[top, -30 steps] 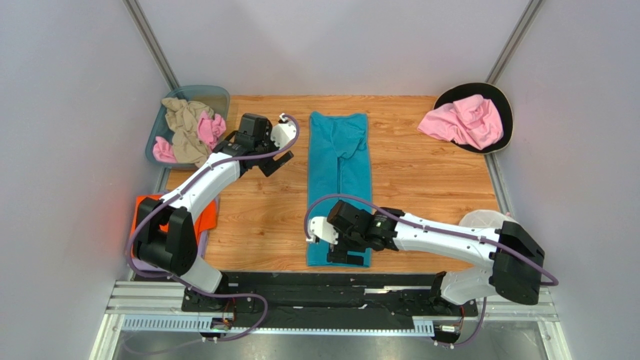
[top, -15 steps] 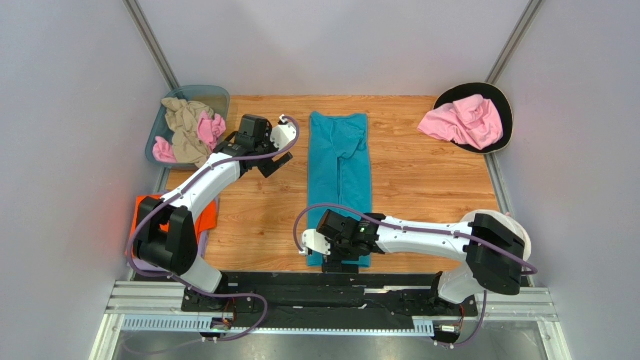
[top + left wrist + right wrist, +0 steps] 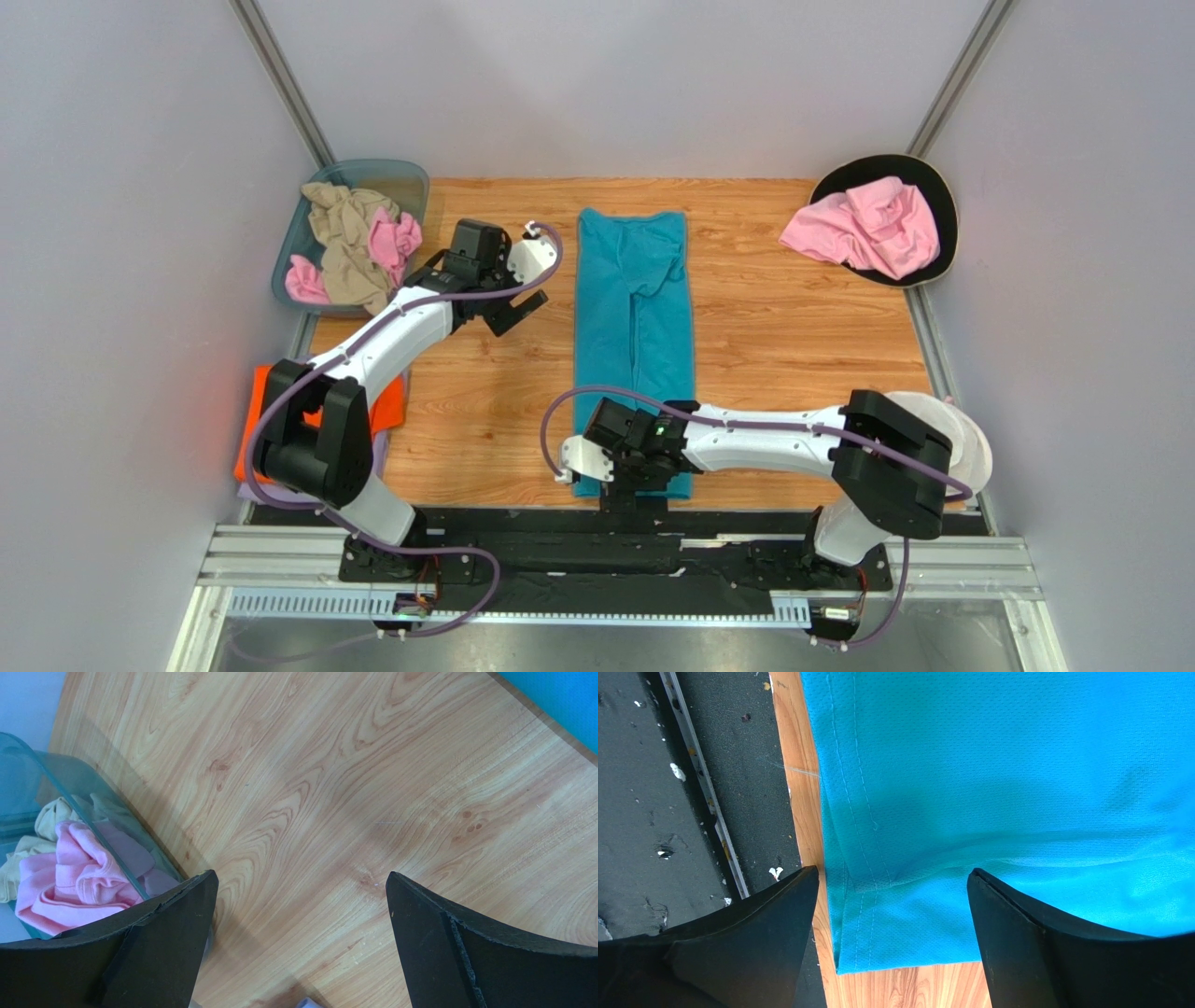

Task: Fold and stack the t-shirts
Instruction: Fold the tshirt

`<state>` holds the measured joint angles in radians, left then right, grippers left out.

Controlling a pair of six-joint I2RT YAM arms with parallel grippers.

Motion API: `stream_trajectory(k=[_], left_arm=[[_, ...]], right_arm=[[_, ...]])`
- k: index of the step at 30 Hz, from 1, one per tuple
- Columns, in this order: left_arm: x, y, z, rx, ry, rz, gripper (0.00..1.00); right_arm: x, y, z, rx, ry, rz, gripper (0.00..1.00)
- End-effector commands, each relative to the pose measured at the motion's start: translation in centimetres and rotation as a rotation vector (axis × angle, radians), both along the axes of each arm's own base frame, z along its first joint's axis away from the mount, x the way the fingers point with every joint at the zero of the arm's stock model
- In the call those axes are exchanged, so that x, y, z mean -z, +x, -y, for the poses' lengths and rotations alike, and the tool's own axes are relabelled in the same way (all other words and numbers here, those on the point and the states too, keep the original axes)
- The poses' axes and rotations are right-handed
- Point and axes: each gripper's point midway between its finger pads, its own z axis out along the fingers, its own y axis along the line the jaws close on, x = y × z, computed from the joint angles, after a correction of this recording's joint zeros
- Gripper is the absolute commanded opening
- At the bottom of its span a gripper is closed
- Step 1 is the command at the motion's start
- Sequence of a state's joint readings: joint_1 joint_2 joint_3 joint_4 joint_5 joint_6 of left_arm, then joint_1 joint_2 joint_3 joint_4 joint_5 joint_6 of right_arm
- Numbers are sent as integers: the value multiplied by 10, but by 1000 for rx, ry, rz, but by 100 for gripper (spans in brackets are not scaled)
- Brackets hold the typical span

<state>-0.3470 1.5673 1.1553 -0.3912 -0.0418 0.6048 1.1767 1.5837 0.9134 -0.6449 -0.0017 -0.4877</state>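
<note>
Shows a wooden table [image 3: 800, 336] filling the middle of the top view, closed in by pale grey walls on three sides. Carries down its centre a teal t-shirt [image 3: 634, 301], folded lengthwise into a long narrow strip, laid flat from near the far edge down to the near edge. Holds at the far left corner a translucent bin [image 3: 404, 172] heaped with crumpled garments [image 3: 344, 231] in beige and pink. Holds at the far right corner a round black dish [image 3: 940, 189] with a bunched pink t-shirt [image 3: 863, 231] lying in it, well apart from the teal one. Has an orange cloth [image 3: 390, 399] at the left edge, partly hidden behind the left arm. Places the left gripper [image 3: 522, 305] between the bin and the teal strip, over bare wood, touching neither. Confirms from the left wrist view jaws spread wide with nothing between them, the bin wall just beside one black finger [image 3: 161, 945] and a sliver of teal at the upper right corner. Places the right gripper [image 3: 624, 490] at the near end of the teal t-shirt, by its near right corner. Confirms from the right wrist view jaws parted and holding nothing, straddling the stitched hem, with a black strip [image 3: 682, 812] bordering the table edge just beside. Cannot tell about finger contact with the fabric.
</note>
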Motion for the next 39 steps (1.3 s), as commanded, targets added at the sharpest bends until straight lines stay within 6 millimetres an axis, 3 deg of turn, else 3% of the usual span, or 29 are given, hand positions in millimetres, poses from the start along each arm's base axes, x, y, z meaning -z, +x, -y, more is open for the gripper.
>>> stream_trajectory(k=[1, 14, 26, 33, 39], left_arm=[[2, 6, 3, 19, -10, 20, 99], [10, 4, 0, 26, 12, 14, 99], [14, 4, -3, 28, 29, 16, 99], [13, 7, -3, 21, 32, 21, 99], [11, 11, -2, 15, 30, 21, 99]], right_arm=[[-7, 8, -17, -24, 51, 27, 82], [13, 13, -19, -47, 13, 12, 74], [26, 18, -19, -48, -8, -15, 36], [21, 14, -21, -34, 3, -39, 3], [5, -2, -29, -48, 27, -79, 0]])
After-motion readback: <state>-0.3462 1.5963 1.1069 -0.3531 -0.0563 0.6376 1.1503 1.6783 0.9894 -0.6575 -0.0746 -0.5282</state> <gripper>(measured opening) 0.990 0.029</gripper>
